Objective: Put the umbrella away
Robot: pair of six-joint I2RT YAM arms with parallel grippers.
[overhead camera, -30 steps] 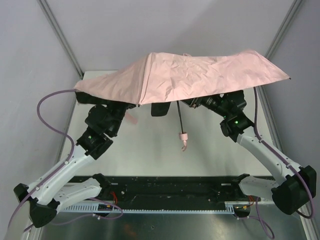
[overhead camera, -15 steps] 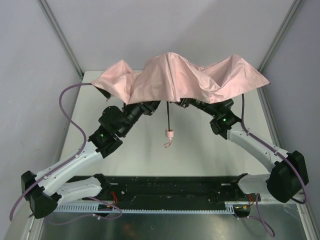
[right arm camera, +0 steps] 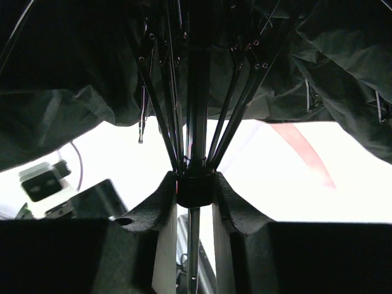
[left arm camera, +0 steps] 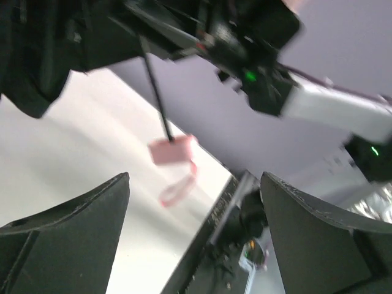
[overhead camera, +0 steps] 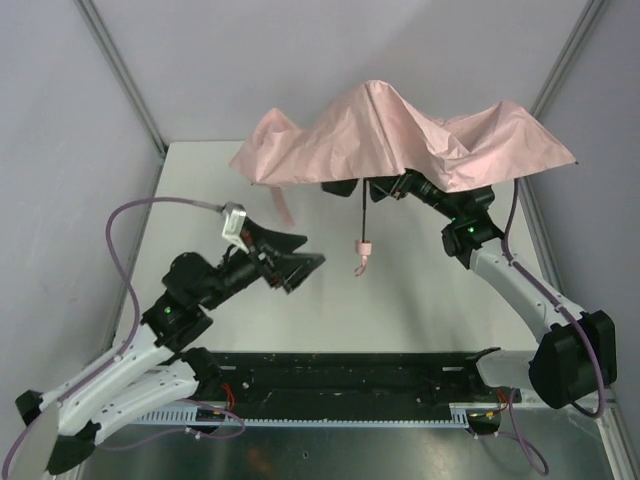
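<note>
Umbrella (overhead camera: 400,130) half-collapsed, held aloft by right gripper (right arm camera: 195,202), which is clamped on the runner (right arm camera: 195,187); canopy sits above the jaws, probably so the ribs can fold. Left gripper (overhead camera: 292,262) spread wide and empty, handle (overhead camera: 364,247) hanging just ahead of it.

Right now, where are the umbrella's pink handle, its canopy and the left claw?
umbrella handle (overhead camera: 364,247): top view, on the pink grip's middle.
umbrella canopy (overhead camera: 400,135): top view, on the pink fabric.
left gripper (overhead camera: 312,250): top view, midway between its fingertips.
</note>
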